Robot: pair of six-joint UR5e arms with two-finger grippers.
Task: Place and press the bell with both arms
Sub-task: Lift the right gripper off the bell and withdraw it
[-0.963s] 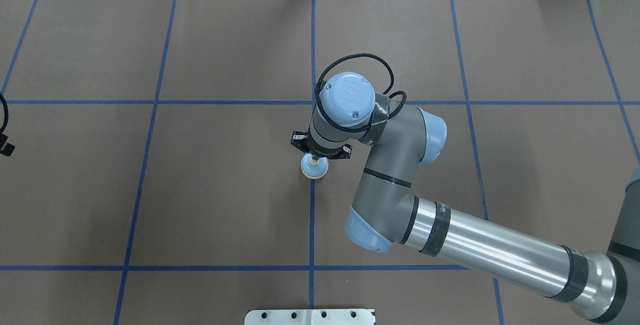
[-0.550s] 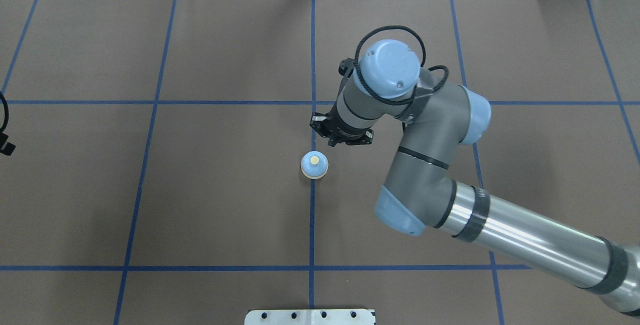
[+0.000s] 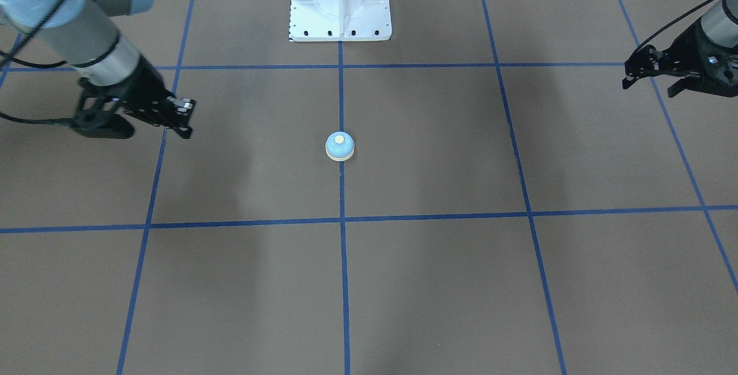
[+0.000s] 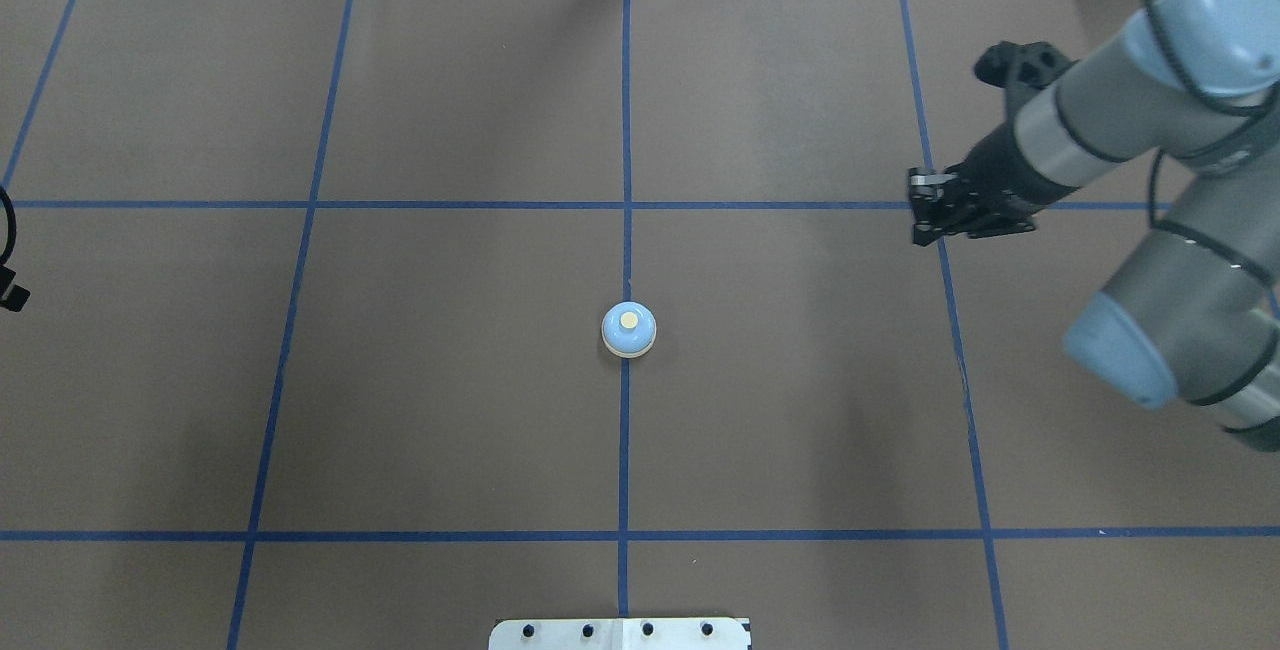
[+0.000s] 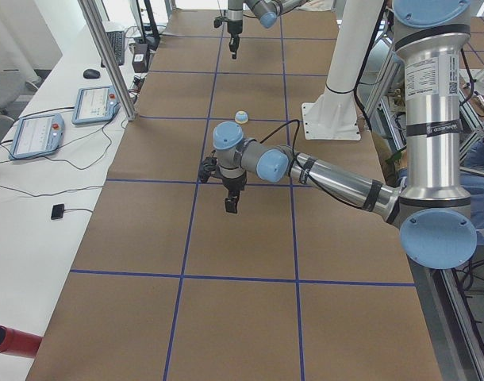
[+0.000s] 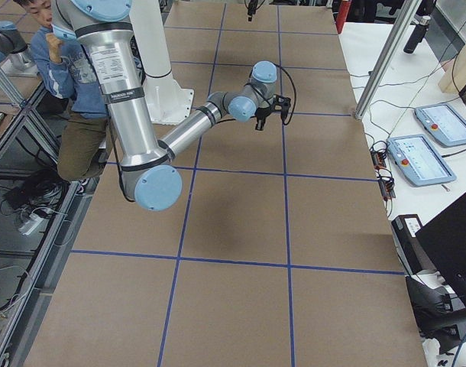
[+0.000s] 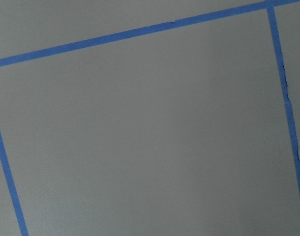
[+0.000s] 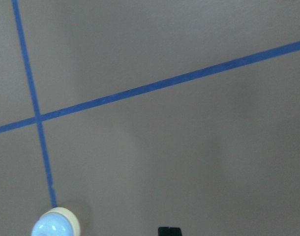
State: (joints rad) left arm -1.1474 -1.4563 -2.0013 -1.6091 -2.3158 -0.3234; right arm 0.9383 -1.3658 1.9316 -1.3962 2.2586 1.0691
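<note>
- Starting closest to the robot in the overhead view, the white pedestal plate (image 4: 620,633) is peeking in at the 6 o'clock edge of the brown table (image 4: 450,410).
- Next out, the bell (image 4: 628,330) is sitting upright on the centre blue tape line (image 4: 624,450), mid-table, with its cream button facing up and both arms well apart from it.
- Over at the bell's 9 o'clock, the left gripper (image 5: 231,206) is hanging fingers-down above the table and carrying nothing. I cannot tell whether its jaws are wide or narrow.
- Farther out, at the bell's 2 o'clock, the right gripper (image 4: 917,210) is hovering by a crossing of tape lines, pointing toward 9 o'clock and carrying nothing. Its jaws are shut.
- The right wrist camera is catching the bell down at its 7 o'clock corner.
</note>
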